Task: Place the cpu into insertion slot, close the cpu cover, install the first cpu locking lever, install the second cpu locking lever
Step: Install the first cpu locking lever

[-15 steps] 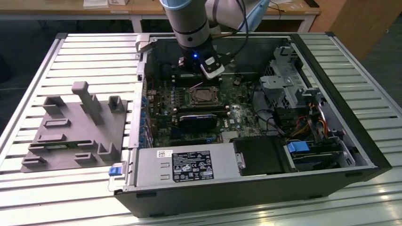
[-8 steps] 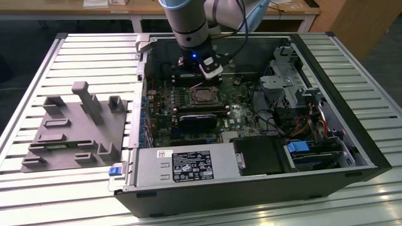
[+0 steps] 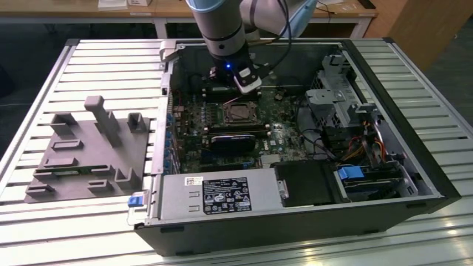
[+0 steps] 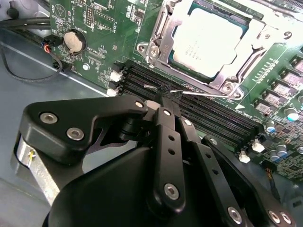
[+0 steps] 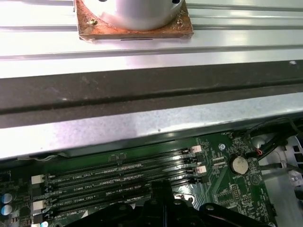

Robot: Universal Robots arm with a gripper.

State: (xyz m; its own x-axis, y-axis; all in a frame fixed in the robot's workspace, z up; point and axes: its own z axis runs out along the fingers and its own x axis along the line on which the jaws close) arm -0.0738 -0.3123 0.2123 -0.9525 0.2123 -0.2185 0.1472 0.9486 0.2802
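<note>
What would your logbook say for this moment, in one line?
chip: seated | cover: down around chip | gripper: shut, over memory slots, tip by thin wire lever

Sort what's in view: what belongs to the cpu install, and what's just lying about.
Belongs to the job:
cpu
cpu cover, closed around the cpu
thin lever wire beside the socket
gripper, right at that wire

Just lying about:
memory slots
coin battery
fan card
power supply
grey fixture beside the case
</note>
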